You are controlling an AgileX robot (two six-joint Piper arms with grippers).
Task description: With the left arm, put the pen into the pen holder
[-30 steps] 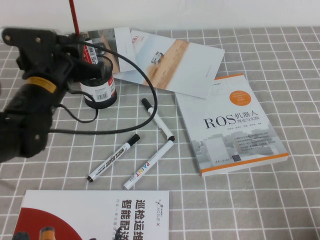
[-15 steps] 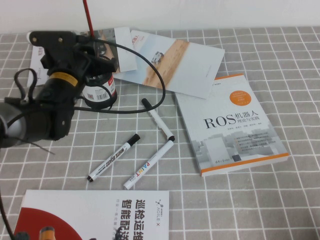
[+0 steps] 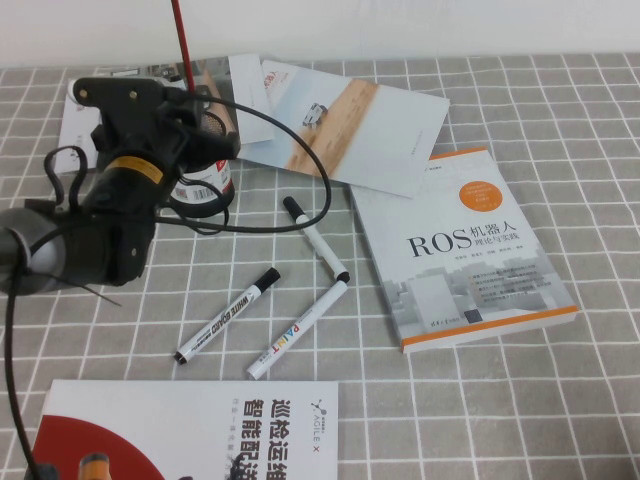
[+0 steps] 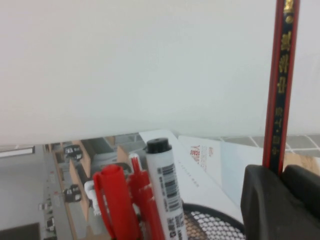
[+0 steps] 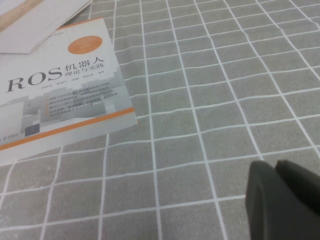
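Note:
The pen (image 3: 183, 40), a thin dark-red pencil, stands upright between the fingers of my left gripper (image 3: 190, 98), which is shut on its lower part. The gripper hovers right over the pen holder (image 3: 206, 186), a black mesh cup with a white barcode label, mostly hidden behind the arm. In the left wrist view the pen (image 4: 281, 85) rises from the left gripper (image 4: 280, 175), and the pen holder's mesh rim (image 4: 212, 222) lies just below, with red pens (image 4: 117, 200) and a white marker (image 4: 165, 190) inside. My right gripper (image 5: 276, 169) is shut and empty above the checked cloth.
Three white markers, two of them black-capped, lie on the grey checked cloth. A ROS book (image 3: 465, 250) lies to the right, an open brochure (image 3: 340, 125) at the back, a red-and-white booklet (image 3: 190, 430) at the front edge.
My left arm has swung rightward with the pen, bringing it from left of the holder to above it. The grip stays shut.

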